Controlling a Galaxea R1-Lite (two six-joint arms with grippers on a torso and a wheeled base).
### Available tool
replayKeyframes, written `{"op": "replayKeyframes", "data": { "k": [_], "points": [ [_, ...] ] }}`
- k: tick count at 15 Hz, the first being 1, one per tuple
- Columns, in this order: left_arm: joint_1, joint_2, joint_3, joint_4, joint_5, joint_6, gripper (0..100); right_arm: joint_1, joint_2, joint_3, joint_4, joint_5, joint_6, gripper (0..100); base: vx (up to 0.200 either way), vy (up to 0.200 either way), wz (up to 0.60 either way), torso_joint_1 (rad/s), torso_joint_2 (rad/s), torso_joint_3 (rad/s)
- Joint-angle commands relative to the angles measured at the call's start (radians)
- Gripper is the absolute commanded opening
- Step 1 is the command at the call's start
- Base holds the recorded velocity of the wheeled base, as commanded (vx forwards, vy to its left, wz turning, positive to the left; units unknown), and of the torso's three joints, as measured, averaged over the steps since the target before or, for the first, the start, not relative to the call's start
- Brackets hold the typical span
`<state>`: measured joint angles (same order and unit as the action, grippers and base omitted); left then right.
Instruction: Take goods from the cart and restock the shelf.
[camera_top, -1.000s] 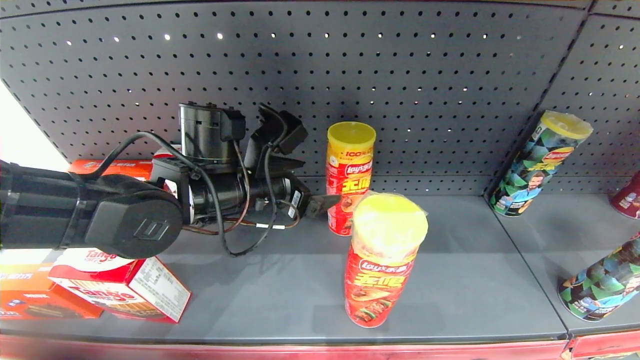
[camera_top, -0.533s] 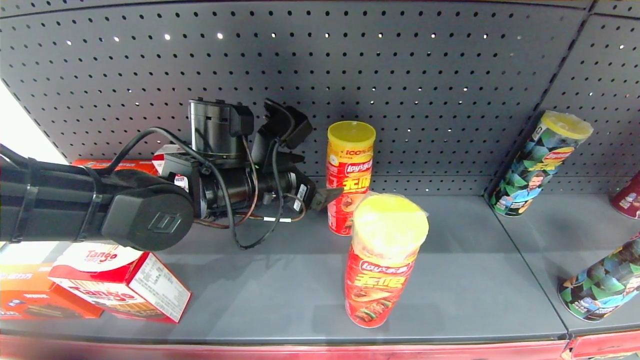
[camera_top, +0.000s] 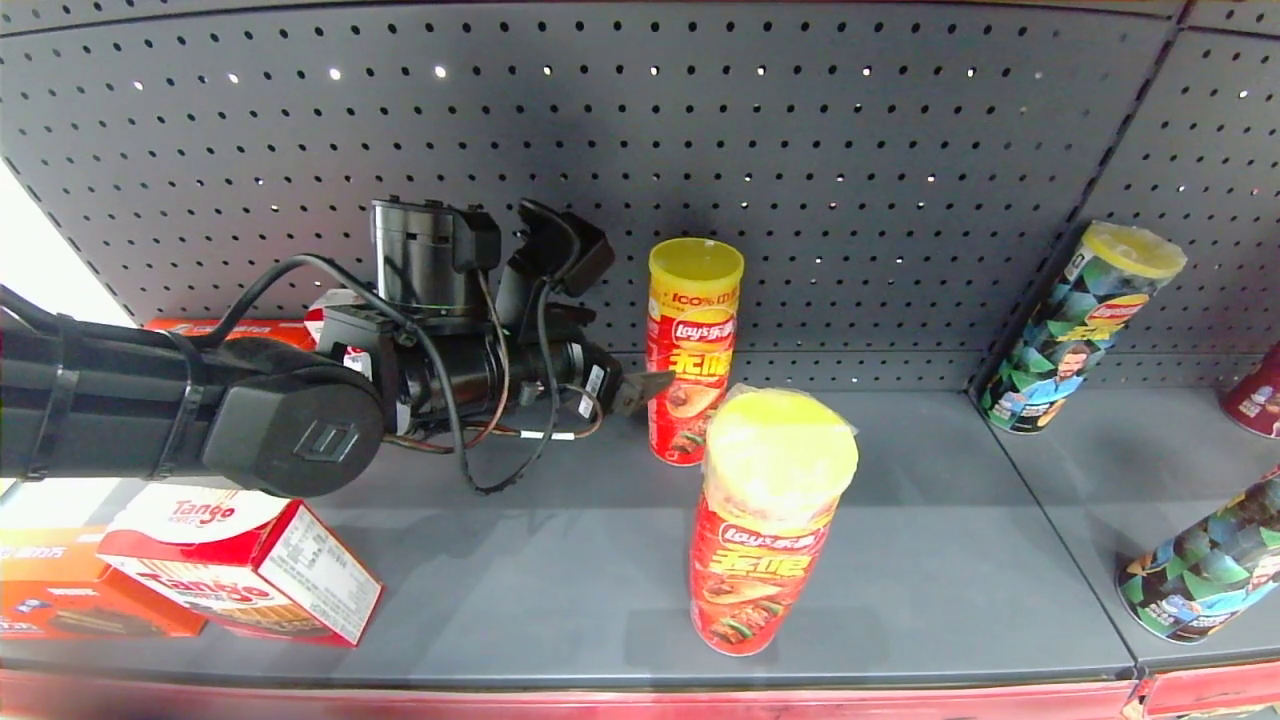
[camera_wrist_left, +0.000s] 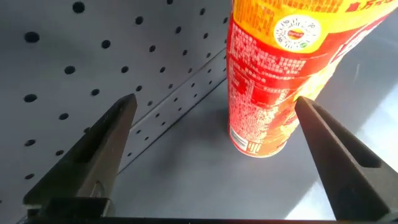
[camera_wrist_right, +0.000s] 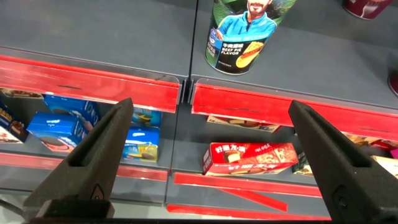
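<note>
Two red chip cans with yellow lids stand upright on the grey shelf (camera_top: 560, 560). The rear can (camera_top: 693, 350) is close to the pegboard; the front can (camera_top: 770, 520) is near the shelf edge. My left gripper (camera_top: 640, 388) is at the left side of the rear can, low on its body. In the left wrist view the left gripper (camera_wrist_left: 216, 106) is open, and the rear can (camera_wrist_left: 273, 81) stands just beyond its fingertips, with the right one touching it. My right gripper (camera_wrist_right: 211, 109) is open and holds nothing, in front of the shelf's red price rail (camera_wrist_right: 93, 78).
A red-and-white wafer box (camera_top: 250, 565) and an orange box (camera_top: 70, 590) lie at the shelf's front left. Green cans (camera_top: 1085, 325) (camera_top: 1200, 570) and a dark red can (camera_top: 1255, 395) stand on the right section. Lower shelves hold blue packs (camera_wrist_right: 62, 124) and a red box (camera_wrist_right: 249, 158).
My left arm drew back slightly to the left. The rear can has shifted slightly left and toward the pegboard. The front can has not moved.
</note>
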<state>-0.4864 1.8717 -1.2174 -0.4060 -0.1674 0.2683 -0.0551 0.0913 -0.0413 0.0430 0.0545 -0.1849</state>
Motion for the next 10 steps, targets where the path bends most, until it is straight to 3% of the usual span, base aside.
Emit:
{"op": "replayKeyframes", "data": {
  "k": [1,7,10],
  "points": [
    [0.006,0.001,0.001,-0.001,0.002,0.000,100,0.001,0.002,0.000,0.000,0.001,-0.001,100,0.000,0.000,0.00,0.000,0.00,0.000],
    [0.017,-0.005,0.009,-0.001,0.006,0.003,100,0.001,0.002,0.000,-0.002,0.001,-0.001,100,0.000,0.000,0.00,0.000,0.00,0.000],
    [0.015,-0.066,0.064,0.001,0.008,0.008,100,0.001,0.004,0.000,0.000,0.001,-0.001,100,0.000,0.000,0.00,0.000,0.00,0.000]
  ]
}}
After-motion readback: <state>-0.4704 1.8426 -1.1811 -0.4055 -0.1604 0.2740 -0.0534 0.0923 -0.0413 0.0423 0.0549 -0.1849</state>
